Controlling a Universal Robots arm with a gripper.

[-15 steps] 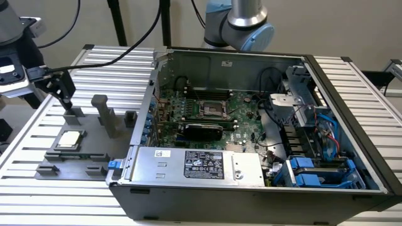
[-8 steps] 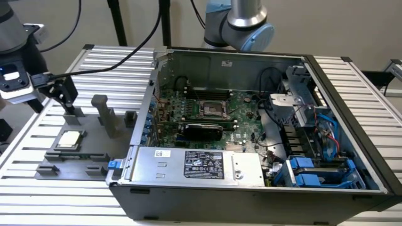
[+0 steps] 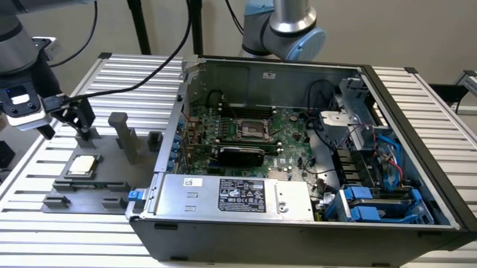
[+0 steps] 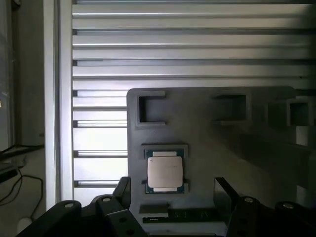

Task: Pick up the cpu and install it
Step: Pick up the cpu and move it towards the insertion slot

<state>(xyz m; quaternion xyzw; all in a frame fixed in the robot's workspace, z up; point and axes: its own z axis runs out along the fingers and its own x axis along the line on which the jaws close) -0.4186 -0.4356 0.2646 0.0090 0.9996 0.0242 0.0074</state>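
The cpu (image 3: pixel 82 163) (image 4: pixel 165 170), a flat square chip with a silvery top, lies in a recess of the grey tray (image 3: pixel 111 192) (image 4: pixel 207 133) at the exterior view's left. My gripper (image 3: pixel 68 127) (image 4: pixel 172 183) hangs above it, a little toward the back, open. Its black fingers (image 4: pixel 123 190) stand wide apart with nothing between them. The motherboard socket (image 3: pixel 251 128) sits inside the open computer case (image 3: pixel 246 223) at the exterior view's middle, well to the right of the tray.
Upright grey posts (image 3: pixel 123 137) rise from the tray beside the gripper. The case wall (image 3: pixel 175 128), the power supply (image 3: pixel 238 195) and blue drive bays (image 3: pixel 372 204) surround the motherboard. Another robot arm (image 3: pixel 287 28) stands behind the case. Everything rests on a slatted metal table (image 3: pixel 44 234).
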